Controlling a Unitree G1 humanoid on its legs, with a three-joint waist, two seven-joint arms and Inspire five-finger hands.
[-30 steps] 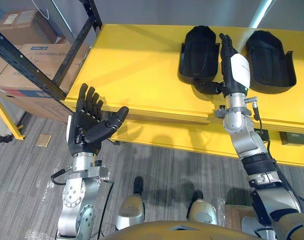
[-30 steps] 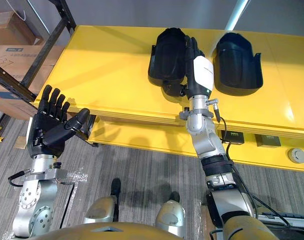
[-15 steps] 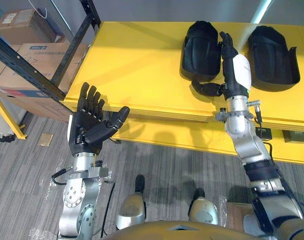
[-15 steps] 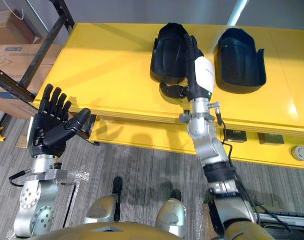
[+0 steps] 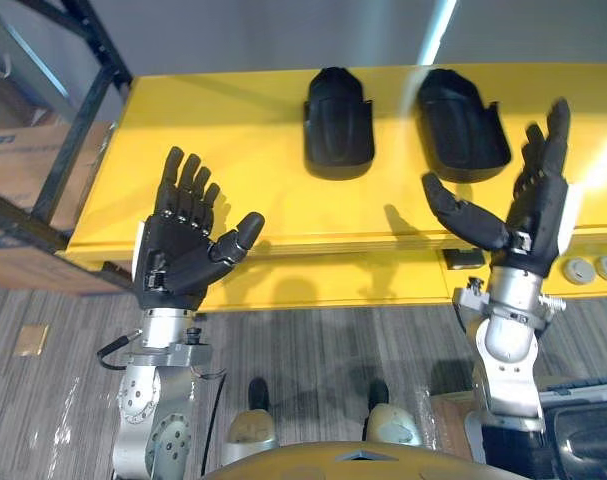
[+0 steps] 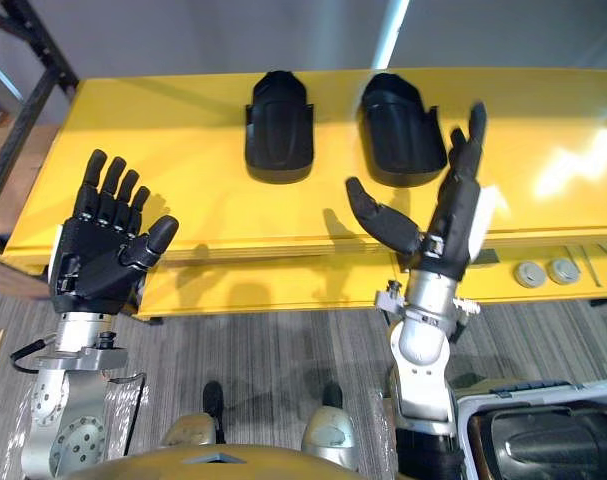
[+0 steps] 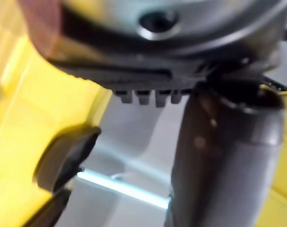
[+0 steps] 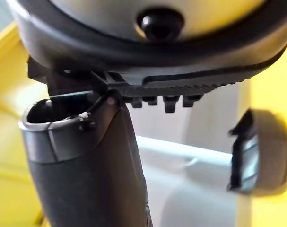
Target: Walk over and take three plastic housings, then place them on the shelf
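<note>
Ahead, two housings (image 5: 338, 125) (image 5: 461, 125) side by side on yellow table (image 5: 233, 130), left hand (image 5: 178, 250) and right hand (image 5: 533, 215) raised near its front edge, fingers spread, empty.

Glossy yellow table (image 5: 233, 150): left half and front strip bare, open path. Two black moulded plastic housings sit toward the back, left housing (image 5: 337, 125) and right housing (image 5: 461, 125), with a narrow lane between them. Black metal rack post (image 5: 78, 140) crowds the far-left corner. Bare surface lies between the spread-fingered right hand (image 5: 535, 210) and the right housing.

Past the dark left hand (image 7: 181, 71), a black housing (image 7: 67, 158) sits on the yellow table (image 7: 15, 142).
</note>
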